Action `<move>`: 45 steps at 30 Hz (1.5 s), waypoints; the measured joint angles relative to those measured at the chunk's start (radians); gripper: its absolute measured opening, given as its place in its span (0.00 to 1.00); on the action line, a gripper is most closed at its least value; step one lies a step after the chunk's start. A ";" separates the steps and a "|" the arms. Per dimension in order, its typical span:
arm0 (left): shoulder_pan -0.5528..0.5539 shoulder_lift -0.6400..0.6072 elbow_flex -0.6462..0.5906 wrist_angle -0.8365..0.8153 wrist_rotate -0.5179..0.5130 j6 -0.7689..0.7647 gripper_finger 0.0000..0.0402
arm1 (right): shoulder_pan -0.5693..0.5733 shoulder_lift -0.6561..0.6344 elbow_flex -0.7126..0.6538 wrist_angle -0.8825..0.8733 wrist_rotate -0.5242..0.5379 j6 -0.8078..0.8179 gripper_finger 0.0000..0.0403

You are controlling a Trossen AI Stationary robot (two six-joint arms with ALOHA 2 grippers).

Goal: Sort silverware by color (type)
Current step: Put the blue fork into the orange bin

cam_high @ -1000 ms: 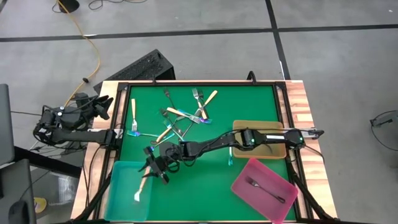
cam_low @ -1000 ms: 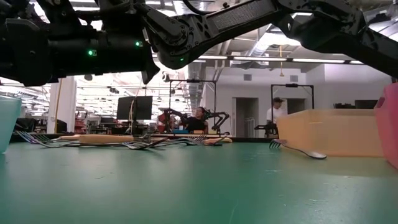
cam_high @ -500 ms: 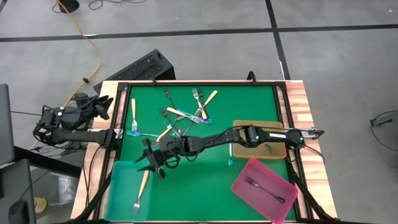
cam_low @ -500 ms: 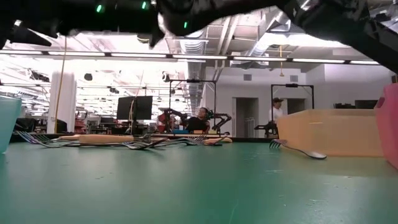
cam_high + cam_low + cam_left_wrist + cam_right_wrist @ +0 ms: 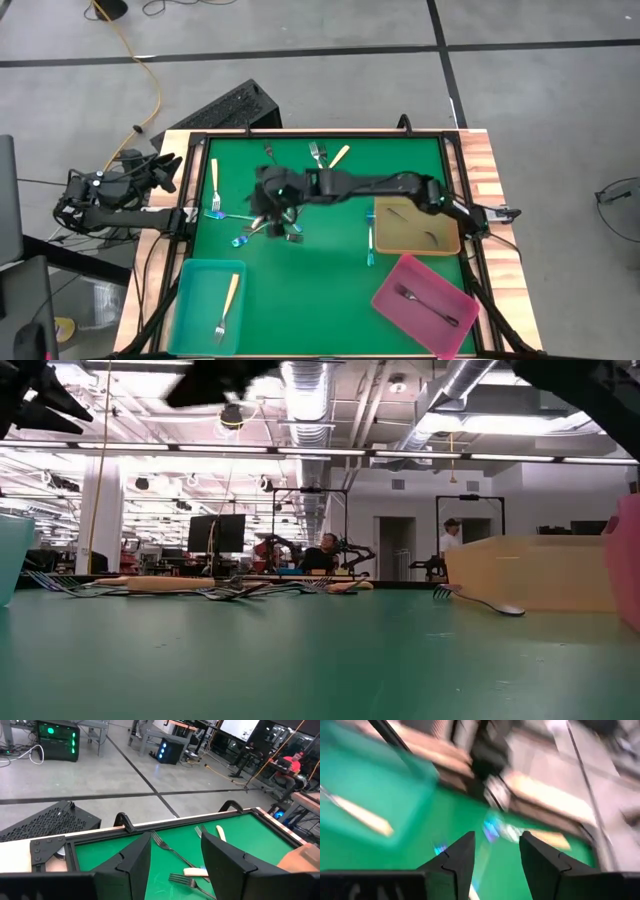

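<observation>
Green mat (image 5: 330, 270), trays, scattered forks (image 5: 322, 154)

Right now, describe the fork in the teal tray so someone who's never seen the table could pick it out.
Start at the green mat and go to the teal tray in the corner on the left arm's side. One fork lies inside it, its cream handle pointing toward the pile and its silver tines toward the table edge. It is the only piece in that tray; the pink tray holds a dark fork.

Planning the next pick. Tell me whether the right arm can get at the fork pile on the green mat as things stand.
Probably yes. The right gripper hangs over the fork pile, jaws open and empty, with nothing between. The left gripper waits off the table's left edge.
</observation>
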 joint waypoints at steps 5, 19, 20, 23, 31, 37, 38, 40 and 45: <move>0.000 0.000 0.000 0.002 0.000 0.001 0.39 | -0.046 -0.108 0.000 -0.231 0.161 -0.067 0.44; 0.000 0.000 0.000 0.002 -0.001 0.002 0.39 | -0.162 -0.349 0.000 -0.662 0.240 0.090 0.44; 0.000 0.000 0.000 0.002 -0.001 0.002 0.39 | -0.166 -0.358 0.000 -0.695 0.239 0.112 0.44; 0.000 0.000 0.000 0.006 -0.001 0.010 0.39 | -0.175 -0.370 0.000 -0.843 0.236 0.177 0.44; 0.000 0.000 0.000 0.010 -0.009 0.015 0.39 | -0.134 -0.376 -0.056 -0.999 0.184 0.278 0.44; 0.000 0.000 0.000 0.010 -0.009 0.015 0.39 | -0.066 -0.502 -0.226 -0.995 0.147 0.324 0.44; 0.000 0.000 0.000 0.010 -0.008 0.016 0.39 | -0.056 -0.538 -0.274 -0.996 0.150 0.345 0.44; -0.001 0.000 0.000 0.010 -0.009 0.016 0.39 | -0.033 -0.618 -0.378 -0.993 0.162 0.415 0.44; -0.001 0.000 0.000 0.010 -0.009 0.016 0.39 | 0.047 -0.826 -0.672 -0.920 0.237 0.698 0.44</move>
